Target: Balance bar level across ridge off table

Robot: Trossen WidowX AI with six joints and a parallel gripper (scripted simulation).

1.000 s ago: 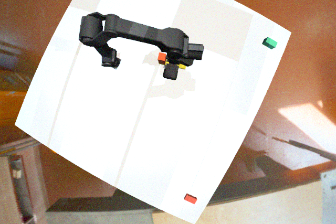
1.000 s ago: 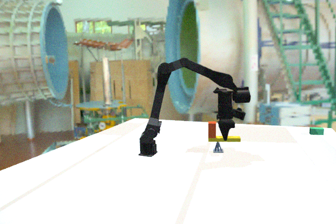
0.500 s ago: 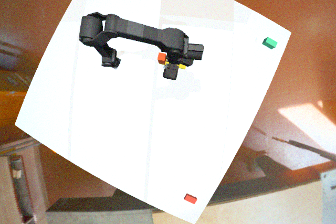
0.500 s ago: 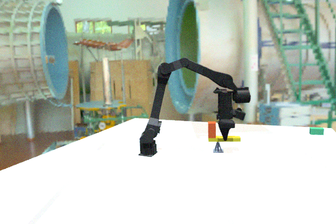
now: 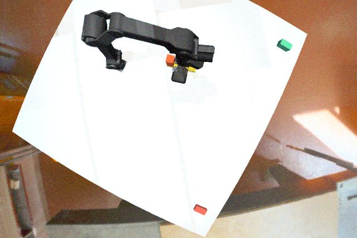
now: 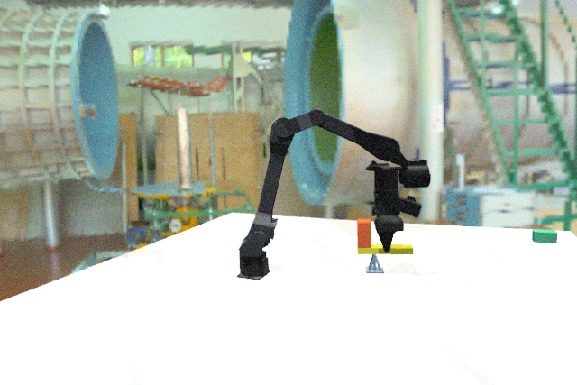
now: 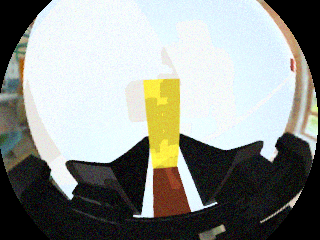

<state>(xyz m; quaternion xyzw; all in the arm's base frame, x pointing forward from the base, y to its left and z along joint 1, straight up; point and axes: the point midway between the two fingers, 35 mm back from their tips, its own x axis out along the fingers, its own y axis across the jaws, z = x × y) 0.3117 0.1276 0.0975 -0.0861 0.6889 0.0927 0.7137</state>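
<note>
The yellow bar (image 5: 191,69) (image 6: 401,249) (image 7: 164,110) looks level in the exterior view, with an orange-red block (image 5: 170,60) (image 6: 363,233) (image 7: 171,192) standing on its end nearer the arm's base. The bar's underside meets the top of the grey ridge (image 6: 374,270), closer to the block end, and both bar ends are above the table. My gripper (image 6: 387,250) (image 7: 164,136) points down around the bar, just beyond the ridge from the block. Its fingers are slightly parted, one on each side and very close to the bar, with narrow gaps showing in the wrist view. The ridge is hidden in the wrist view.
A green block (image 5: 284,44) (image 6: 544,235) lies near the far right corner of the white table (image 5: 129,143) (image 6: 233,325). A red block (image 5: 200,209) (image 7: 292,64) lies near another table corner. The arm's base (image 6: 253,265) stands left of the ridge in the exterior view.
</note>
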